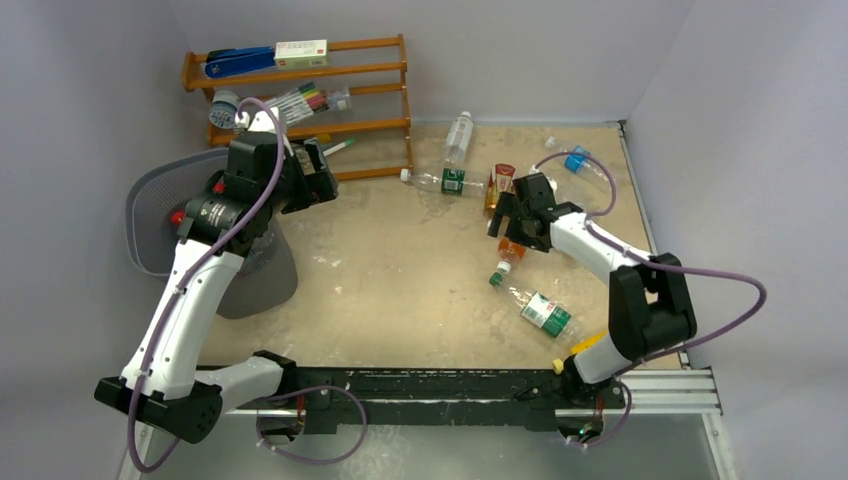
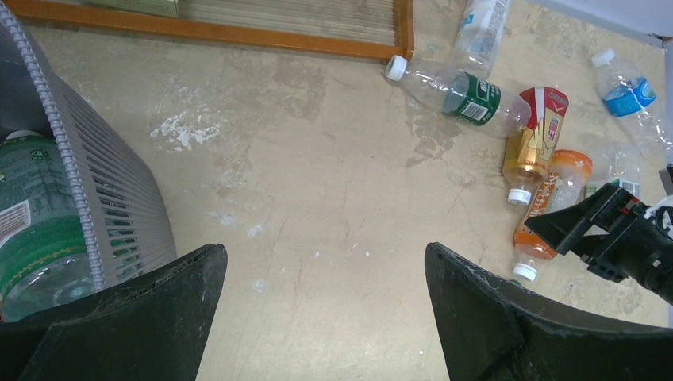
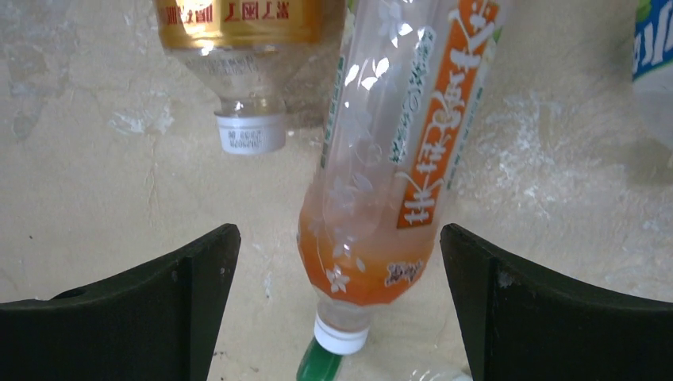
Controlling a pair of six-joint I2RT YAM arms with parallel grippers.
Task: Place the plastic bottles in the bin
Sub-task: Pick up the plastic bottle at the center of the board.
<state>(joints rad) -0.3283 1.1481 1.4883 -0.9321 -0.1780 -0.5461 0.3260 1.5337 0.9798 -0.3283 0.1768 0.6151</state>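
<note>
Now, left arm: it goes up from its base at the near left corner, bends over the bin (image 1: 150,215), and points its wrist down at the table (image 1: 400,290).
Left gripper (image 2: 321,258): its fingers are spread wide with nothing between them. It hangs over bare table, just beside the bin wall and near the wooden rack (image 1: 370,70).
Right arm: it stands up from the near right corner, folds at the elbow, and reaches left toward the middle of the table.
Right gripper (image 3: 340,238): its fingers are spread wide and hold nothing. They sit low, one on each side of the orange bottle (image 3: 397,143), with a gap on both sides.
Orange bottle: it lies on the table with its white cap toward the right wrist camera.
Golden bottle (image 3: 238,16): it lies just beside the orange one and has a white cap.
Other bottles: a green-label bottle (image 1: 450,182) lies by the foot of the rack, a clear bottle (image 1: 458,135) lies beyond it, a blue-label bottle (image 1: 575,158) lies near the far right corner, and another green-label bottle (image 1: 540,310) lies near the right arm.
Bin: it is grey and stands at the left side. A big green bottle (image 2: 32,230) lies inside it.
</note>
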